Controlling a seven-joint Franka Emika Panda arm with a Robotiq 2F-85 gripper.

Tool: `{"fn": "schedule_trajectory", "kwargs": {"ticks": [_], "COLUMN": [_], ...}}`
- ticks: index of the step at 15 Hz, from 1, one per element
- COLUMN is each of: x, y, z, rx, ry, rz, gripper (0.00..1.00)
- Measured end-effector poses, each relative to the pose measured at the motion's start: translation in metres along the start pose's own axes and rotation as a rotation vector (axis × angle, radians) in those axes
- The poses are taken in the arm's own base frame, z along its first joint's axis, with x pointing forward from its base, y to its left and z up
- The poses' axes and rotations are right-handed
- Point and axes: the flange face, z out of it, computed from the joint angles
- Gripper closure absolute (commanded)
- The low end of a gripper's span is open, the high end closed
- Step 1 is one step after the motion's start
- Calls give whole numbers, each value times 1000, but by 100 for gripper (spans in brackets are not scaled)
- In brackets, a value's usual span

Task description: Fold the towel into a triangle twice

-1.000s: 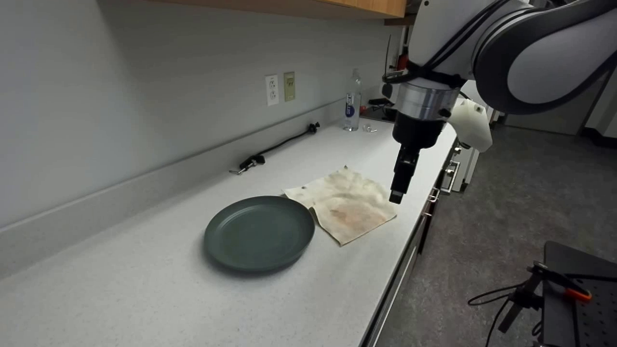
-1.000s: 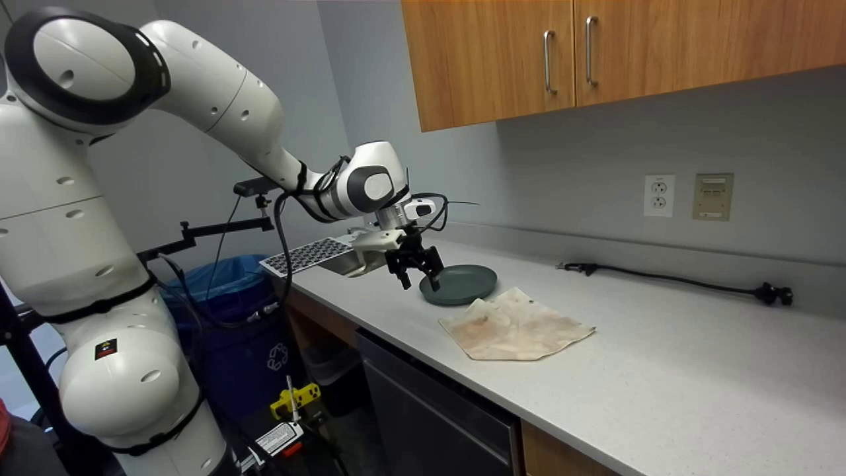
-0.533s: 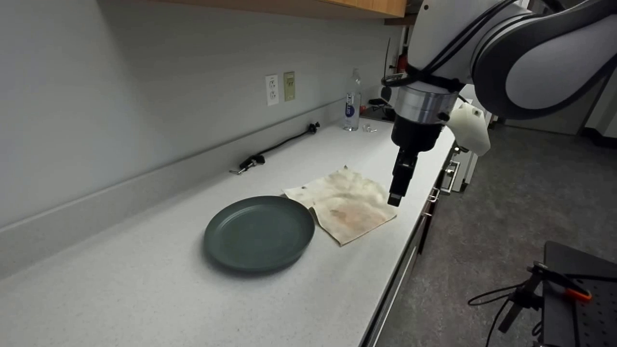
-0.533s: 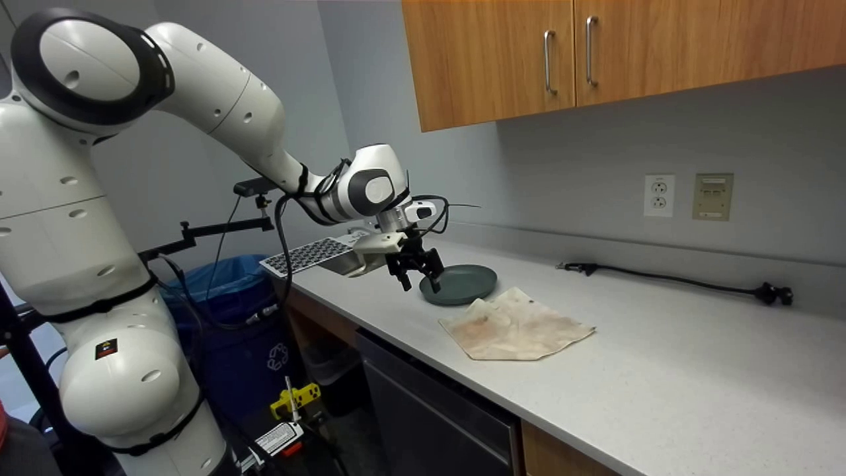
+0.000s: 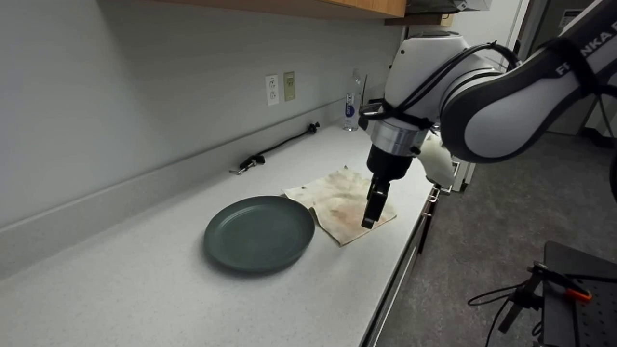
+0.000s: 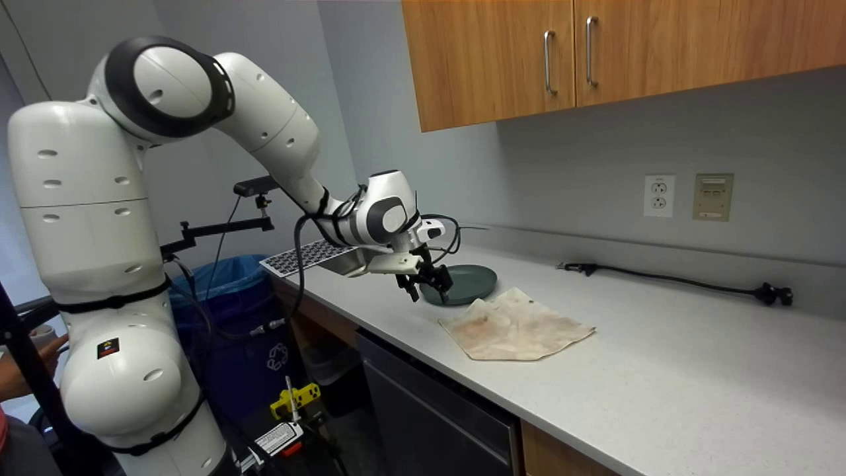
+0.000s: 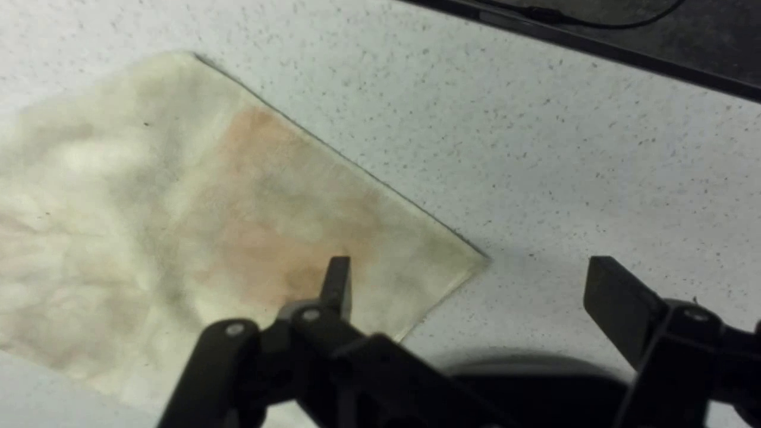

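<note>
The towel [image 5: 335,205] lies on the counter, cream-beige, wrinkled, with faint brownish stains. It shows in both exterior views [image 6: 519,330] and fills the left of the wrist view [image 7: 267,202]. One pointed corner lies near the plate. My gripper [image 5: 368,223] is above the counter by the towel, fingers pointing down. In an exterior view the gripper [image 6: 429,294] appears in front of the plate. In the wrist view the gripper [image 7: 469,264] is open, fingers wide apart, holding nothing. The towel's corner lies below, between the two fingers. The gripper appears apart from the towel.
A dark green plate [image 5: 259,236] sits beside the towel; it also shows in an exterior view [image 6: 472,281]. A black cable [image 6: 674,281] lies along the wall. A bottle [image 5: 352,103] stands at the back. The counter's front edge [image 7: 594,44] runs near the towel.
The arm has moved lower and across toward the towel's corner near the plate, mostly in the last half second. The towel and plate have not moved. A hand now shows at an exterior view's left edge.
</note>
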Motion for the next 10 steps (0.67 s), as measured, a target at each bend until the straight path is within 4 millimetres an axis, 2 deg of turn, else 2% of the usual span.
{"fn": "schedule_trajectory", "kwargs": {"ticks": [6, 10], "x": [29, 38], "y": [-9, -6], "z": [43, 62], "rx": [38, 72], "ry": [-2, -13], "rz": [-56, -31], "gripper": [0, 0]}}
